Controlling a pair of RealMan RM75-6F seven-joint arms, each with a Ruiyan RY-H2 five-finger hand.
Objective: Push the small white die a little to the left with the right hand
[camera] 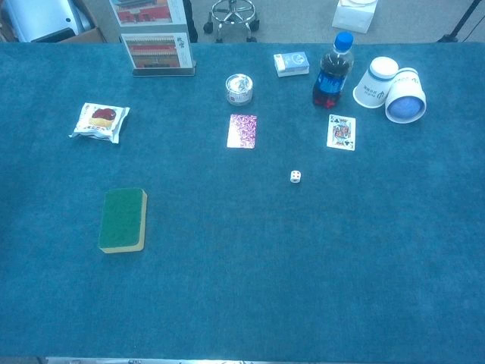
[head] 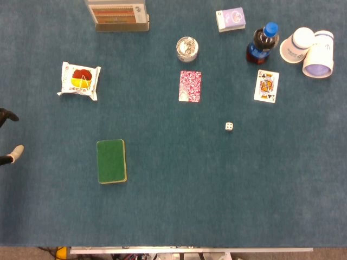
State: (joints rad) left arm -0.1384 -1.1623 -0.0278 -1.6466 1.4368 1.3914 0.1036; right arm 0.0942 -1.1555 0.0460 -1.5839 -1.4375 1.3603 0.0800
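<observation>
One die, ten other items on teal worktop

Small white die (head: 229, 126): alone on the cloth-covered worktop (head: 217, 195), right of centre, below and between the two playing cards; nothing touches it.

Face-down playing card (head: 190, 86): red patterned back, up and to the left of the die.

Face-up playing card (head: 266, 86): a king, up and to the right of the die.

Cola bottle (head: 263, 42): blue cap, upright, just above the king.

Paper cups (head: 307, 52): two, one standing upside down, one on its side, touching, right of the bottle.

Card box (head: 230, 19): far edge, left of the bottle.

Tin of paper clips (head: 187, 48): round, above the patterned card.

Green sponge (head: 111, 161): yellow underside, left half, near side.

Snack packet (head: 79, 80): white wrapper, far left.

Display stand (head: 117, 14): printed leaflet, far left edge.

Left robot hand (head: 8, 135): only dark fingers and one pale fingertip show at the left border of the head view, apart from each other, holding nothing visible.

Right robot hand: outside both views.
</observation>
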